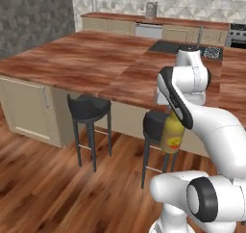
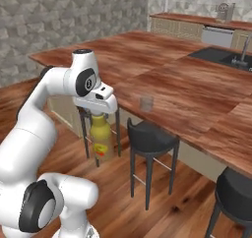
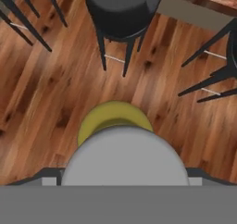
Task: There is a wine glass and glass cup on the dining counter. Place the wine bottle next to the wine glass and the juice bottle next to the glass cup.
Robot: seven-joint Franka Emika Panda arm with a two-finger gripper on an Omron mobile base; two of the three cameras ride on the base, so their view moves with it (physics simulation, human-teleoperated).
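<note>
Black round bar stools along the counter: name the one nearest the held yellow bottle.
The black round stool just right of the yellow juice bottle in the right base view; the other stool stands farther right.

A yellow juice bottle with a pale, red-marked label [image 2: 101, 136] hangs over the warm brown plank floor [image 1: 43, 188]. The broad tabletop [image 2: 182, 92] is reddish-brown wood grain, with a dark inset sink [image 1: 166, 47]. A clear glass tumbler [image 2: 146, 103] looks faintly grey. Black round stools [image 1: 89, 108].
</note>
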